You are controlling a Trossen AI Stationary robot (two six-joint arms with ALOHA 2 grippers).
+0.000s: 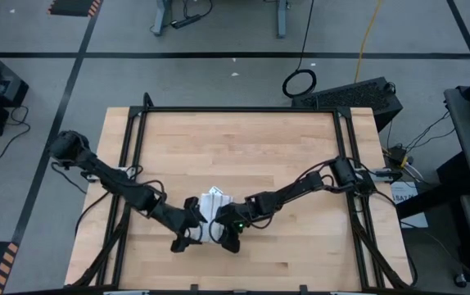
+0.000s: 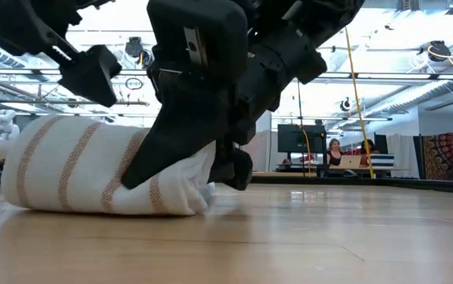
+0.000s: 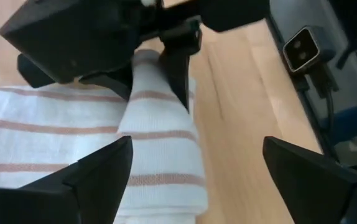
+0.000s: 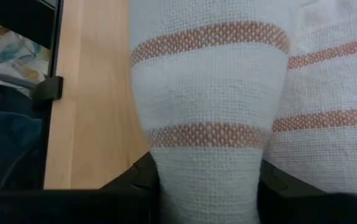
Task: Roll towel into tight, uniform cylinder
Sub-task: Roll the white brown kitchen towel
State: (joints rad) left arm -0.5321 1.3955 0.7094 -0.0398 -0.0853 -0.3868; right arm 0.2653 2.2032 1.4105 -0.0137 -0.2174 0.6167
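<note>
the towel (image 1: 212, 205) lies on the wooden tabletop (image 1: 243, 147) at about six o'clock in the high view, close to the near edge and squeezed between the two arms, which come in from nine and three o'clock and meet over it. in the low view it looks like a thick roll lying on its side, white with thin reddish-brown stripes wrapping around it, so the stripes are not dark here; one end looks bunched and looser than the rest, which suggests the cylinder is only partly rolled and not yet even. the right hand (image 4: 209, 186) is clamped on the towel: its own camera shows a fold of cloth pinched between the two dark fingers (image 4: 135, 180) and rising away from them, drawn in narrow at the grip. that hold probably serves to keep the outer layer tight and stop the roll from springing open. the left hand (image 3: 197, 168) stands with its fingers (image 3: 97, 171) well apart, held above the roll without closing on it; cloth shows in the gap between them, and the right hand's dark body shows just beyond, on the towel. being spread above the roll, it seems placed to steady or tuck the loose end while the other keeps tension. a person sits far behind the tabletop in the low view, well away from the work.
</note>
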